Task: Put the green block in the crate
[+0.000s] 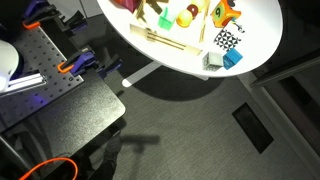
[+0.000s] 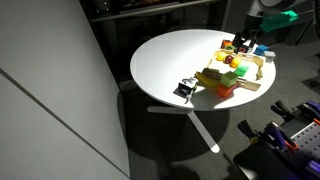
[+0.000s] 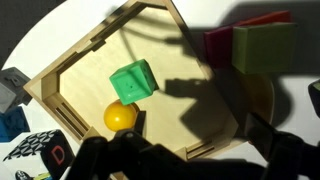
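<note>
The green block (image 3: 132,80) lies tilted on the floor of the pale wood crate (image 3: 88,52), touching nothing but a yellow ball (image 3: 120,117) beside it. My gripper (image 3: 190,165) hangs above the crate's near rim. Its two dark fingers are spread wide at the bottom of the wrist view, with nothing between them. The crate also shows on the round white table in both exterior views (image 1: 165,40) (image 2: 246,87). In an exterior view the gripper (image 2: 241,45) hovers over the crate's far end.
A red block (image 3: 222,45) and a darker green block (image 3: 264,45) stand just outside the crate. A blue cube (image 3: 9,123) (image 1: 233,58) and a black-and-white patterned cube (image 3: 40,155) (image 1: 226,40) sit near the table edge. An orange-yellow toy (image 1: 222,14) stands close by.
</note>
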Robot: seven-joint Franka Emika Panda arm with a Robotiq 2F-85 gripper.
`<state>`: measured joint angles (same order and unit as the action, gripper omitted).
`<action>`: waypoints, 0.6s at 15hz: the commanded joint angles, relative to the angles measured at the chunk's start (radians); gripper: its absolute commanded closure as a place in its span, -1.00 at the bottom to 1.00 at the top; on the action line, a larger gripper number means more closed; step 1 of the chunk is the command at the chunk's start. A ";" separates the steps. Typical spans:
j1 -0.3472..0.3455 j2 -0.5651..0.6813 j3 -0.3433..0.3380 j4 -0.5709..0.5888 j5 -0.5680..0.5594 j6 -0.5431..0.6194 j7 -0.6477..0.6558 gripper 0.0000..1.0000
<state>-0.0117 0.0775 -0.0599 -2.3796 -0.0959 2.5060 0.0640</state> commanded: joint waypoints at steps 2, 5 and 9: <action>0.002 -0.071 0.026 0.012 0.080 -0.180 0.007 -1.00; 0.005 -0.105 0.036 0.024 0.121 -0.291 0.009 -1.00; 0.008 -0.148 0.043 0.045 0.142 -0.427 -0.007 -1.00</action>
<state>-0.0033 -0.0346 -0.0229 -2.3578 0.0236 2.1753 0.0639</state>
